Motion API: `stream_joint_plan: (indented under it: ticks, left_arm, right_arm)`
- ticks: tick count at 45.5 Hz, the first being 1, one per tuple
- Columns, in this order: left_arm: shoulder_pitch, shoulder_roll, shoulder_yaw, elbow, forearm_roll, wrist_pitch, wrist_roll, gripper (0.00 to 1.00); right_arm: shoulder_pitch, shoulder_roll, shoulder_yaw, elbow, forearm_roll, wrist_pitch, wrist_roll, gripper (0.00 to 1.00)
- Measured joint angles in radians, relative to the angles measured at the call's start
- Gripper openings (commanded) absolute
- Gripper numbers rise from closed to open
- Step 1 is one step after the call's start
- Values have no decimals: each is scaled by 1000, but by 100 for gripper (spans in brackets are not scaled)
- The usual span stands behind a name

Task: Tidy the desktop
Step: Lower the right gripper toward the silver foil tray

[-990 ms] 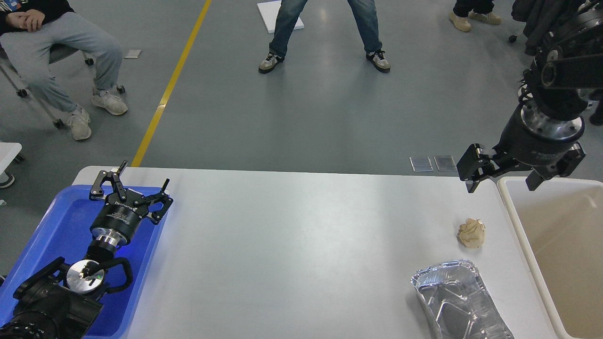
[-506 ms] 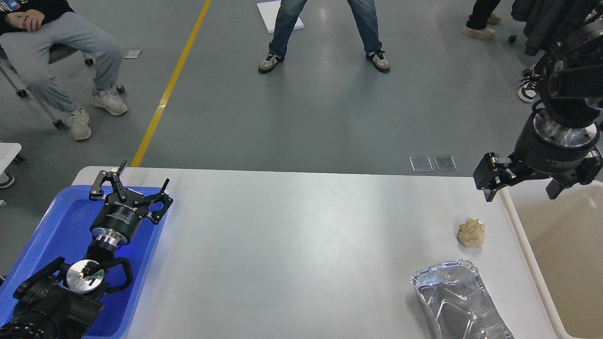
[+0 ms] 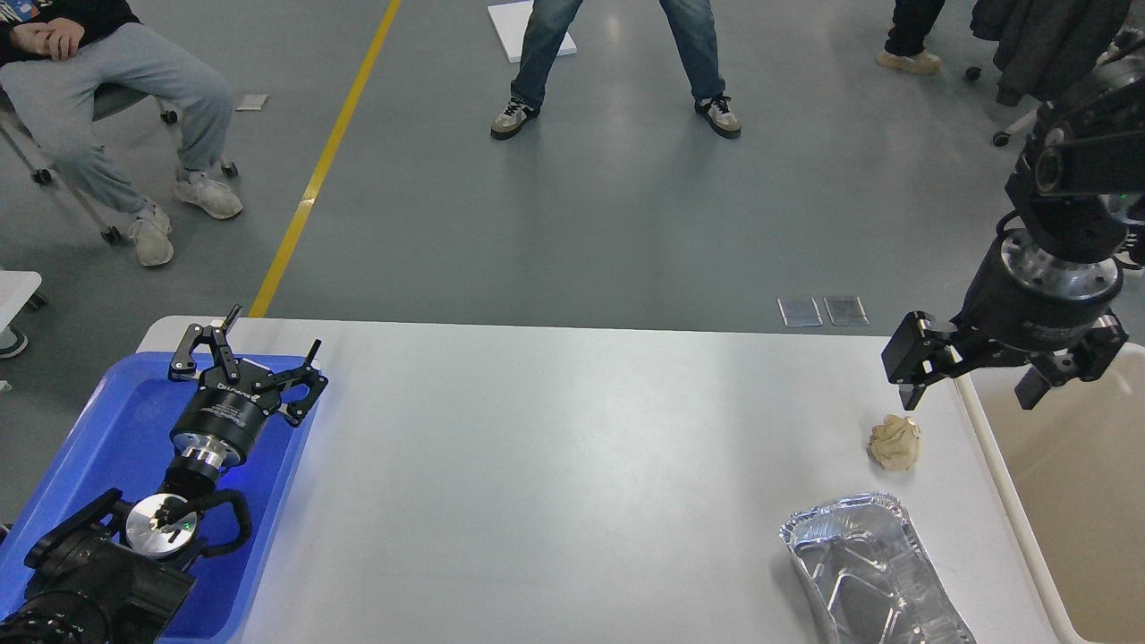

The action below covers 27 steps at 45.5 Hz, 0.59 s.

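The desktop (image 3: 555,465) is a wide white-grey tabletop. A crumpled beige paper ball (image 3: 894,442) lies on it at the right. A crushed foil tray (image 3: 872,572) lies in front of the ball near the front edge. My right gripper (image 3: 971,387) is open and empty, hanging above the table's right edge, just behind and to the right of the ball. My left gripper (image 3: 253,351) is open and empty over the far end of the blue tray (image 3: 107,429) at the left.
A cream-white deep bin (image 3: 1073,483) stands against the table's right edge, under part of my right gripper. Several people stand or sit on the grey floor beyond the table. A yellow floor line (image 3: 322,170) runs at the back left.
My right gripper first swung right over the bin's corner, then came back left and lower, ending closer to the paper ball. The left arm, ball and foil tray have not moved.
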Motion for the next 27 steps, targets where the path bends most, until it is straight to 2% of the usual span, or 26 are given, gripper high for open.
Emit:
stream_joint_plan:
  ticks: [27]
  left_arm:
    - [1,0,0,0,0,0,0,100]
  right_arm:
    - [-197,-170,39,-80,-33,-50,-2,100]
